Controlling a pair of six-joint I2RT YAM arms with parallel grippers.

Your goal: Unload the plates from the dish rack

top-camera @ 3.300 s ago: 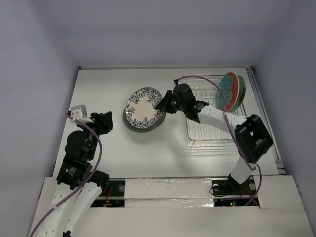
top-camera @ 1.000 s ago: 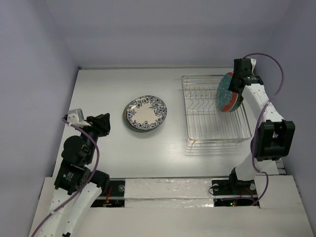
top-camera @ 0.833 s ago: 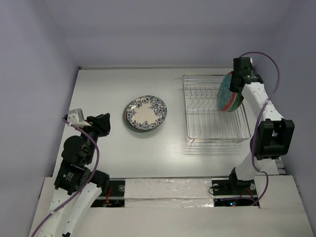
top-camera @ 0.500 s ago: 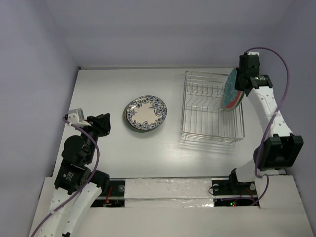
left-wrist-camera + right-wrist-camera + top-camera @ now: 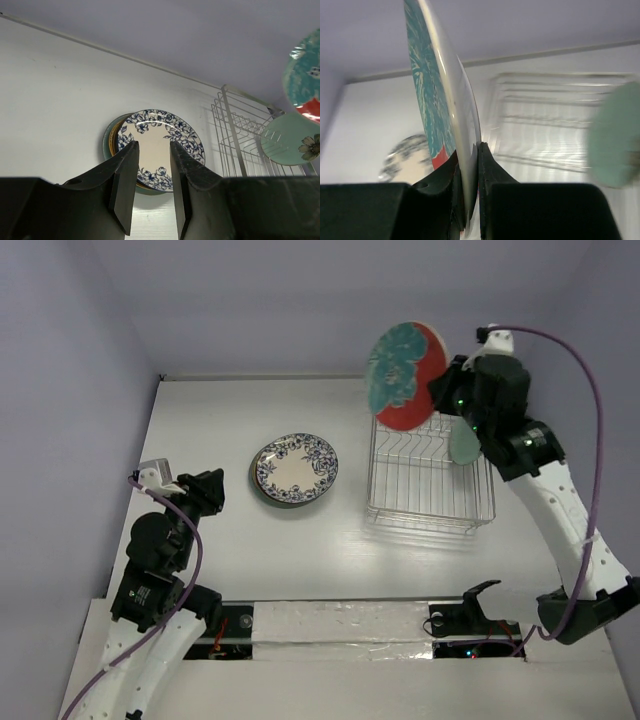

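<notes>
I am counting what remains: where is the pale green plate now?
Top view: the pale green plate stands in the dish rack at its far right corner, beside the right gripper, which holds the red and teal plate.

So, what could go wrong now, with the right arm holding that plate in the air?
1. The right gripper pinches the red-and-teal plate only at its rim, high above the dish rack; it might slip and break.
2. The pale green plate stands in the rack close to that arm and could be knocked over.
</notes>
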